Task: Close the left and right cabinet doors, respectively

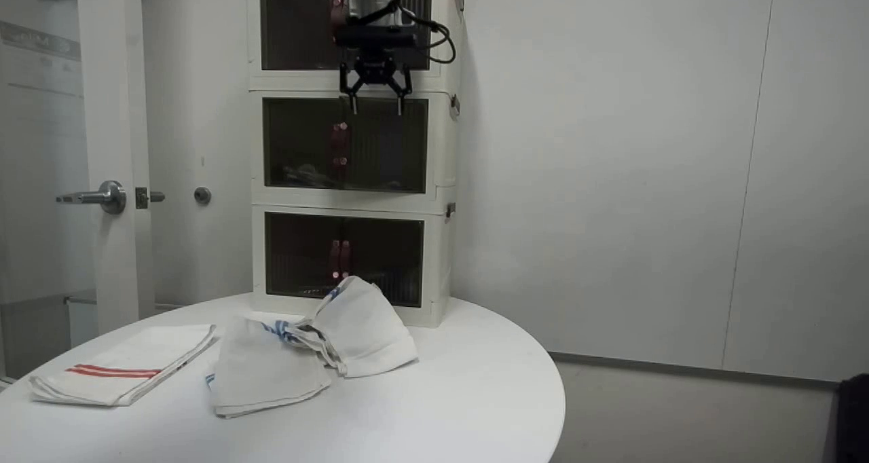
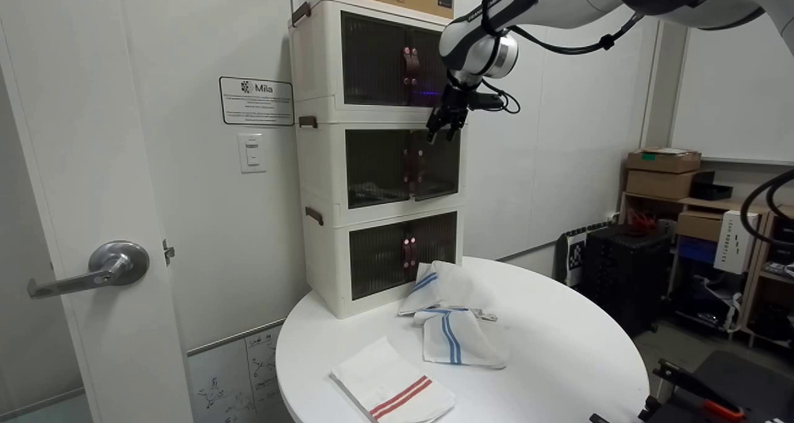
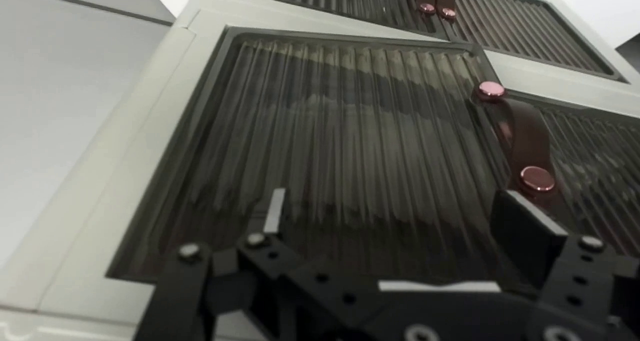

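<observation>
Right door [image 2: 439, 169]: all eyes on this one, middle tier [image 1: 440, 130] of the white cabinet [image 2: 319, 169], and it looks slightly ajar, its handle edge apparently standing out from the frame.
Left door [image 2: 375, 169]: same tier, just beside it, looking flush; I'd score that half as done, leaving one push.
Jaws: released, spread wide, nothing between them, pointing down in front of the right door's upper part; touching or just short of it, I can't tell.
Strap handle [image 3: 532, 136]: here's the trap! In the wrist view one tip of the jaws lines up with its end; slip into that loop, and a retreat drags the door outward.
Outer edge [image 1: 422, 151]: probably the hinge side, so pressing here wastes leverage and could shove the stacked tiers instead of swinging the door.
Top tier [image 1: 288, 79]: come in too high, and the jaws bump its frame and miss the door altogether.
Bottom tier [image 1: 434, 273]: a blue-striped cloth [image 1: 370, 330] slumps before it on the counter [image 1: 475, 395]; an overly low approach could snag that fabric.
Middle tier: too soft a push may leave a gap; too hard may bounce the door back or jolt its neighbour loose.
</observation>
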Robot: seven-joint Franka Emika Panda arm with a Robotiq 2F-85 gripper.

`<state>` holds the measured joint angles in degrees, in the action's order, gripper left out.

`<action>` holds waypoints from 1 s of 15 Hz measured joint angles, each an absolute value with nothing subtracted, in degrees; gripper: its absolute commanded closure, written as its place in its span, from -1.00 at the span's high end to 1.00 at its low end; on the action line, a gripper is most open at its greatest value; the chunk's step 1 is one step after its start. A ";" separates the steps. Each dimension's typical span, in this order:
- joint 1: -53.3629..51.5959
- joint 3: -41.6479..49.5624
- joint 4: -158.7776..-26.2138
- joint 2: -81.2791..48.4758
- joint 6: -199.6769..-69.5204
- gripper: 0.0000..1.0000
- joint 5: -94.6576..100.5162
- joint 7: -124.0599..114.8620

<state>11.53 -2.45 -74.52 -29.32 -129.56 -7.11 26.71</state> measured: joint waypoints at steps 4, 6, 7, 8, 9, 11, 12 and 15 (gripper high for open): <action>11.44 -2.45 -74.86 -29.83 -134.96 1.00 -8.44 20.68; 11.32 -2.47 -75.62 -29.80 -136.84 1.00 -8.54 19.34; 11.32 -2.48 -76.03 -29.76 -137.57 1.00 -8.54 19.34; 11.32 -2.49 -76.35 -29.77 -138.16 1.00 -8.54 19.37; 11.32 -2.49 -76.58 -29.79 -138.60 1.00 -8.54 19.37; 11.37 -2.50 -76.69 -29.81 -138.78 1.00 -8.54 19.45; 11.41 -2.52 -76.69 -29.81 -138.71 1.00 -8.54 19.67; 11.79 -2.48 -76.70 -29.48 -137.90 1.00 -8.43 20.37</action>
